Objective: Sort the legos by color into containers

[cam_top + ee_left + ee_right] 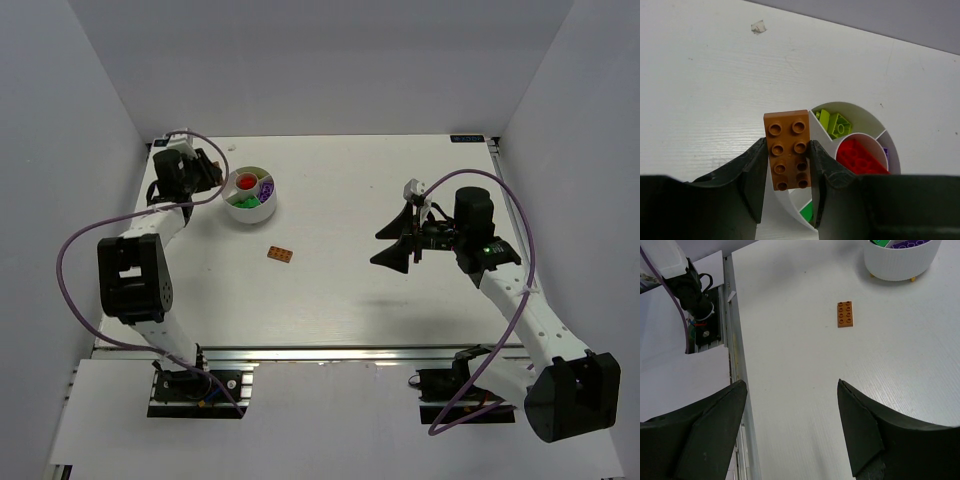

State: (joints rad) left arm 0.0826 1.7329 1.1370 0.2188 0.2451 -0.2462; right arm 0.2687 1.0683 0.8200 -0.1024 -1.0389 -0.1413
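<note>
My left gripper [786, 150] is shut on a flat orange studded plate [788, 149], held above the left rim of the round white divided dish [867, 117]. That dish [262, 210] holds lime-green bricks [835, 123], a red piece [860, 157], a green piece [808, 211] and a purple piece [266, 187]. A second orange plate [281, 254] lies flat on the table, also seen as the orange plate [845, 314] in the right wrist view. My right gripper [390, 245] hovers open over the table's right half, nothing between its fingers [860, 430].
A scrap of tape [758, 27] lies on the table beyond the dish. White walls enclose the table on three sides. The metal rail [330, 353] runs along the table's near edge.
</note>
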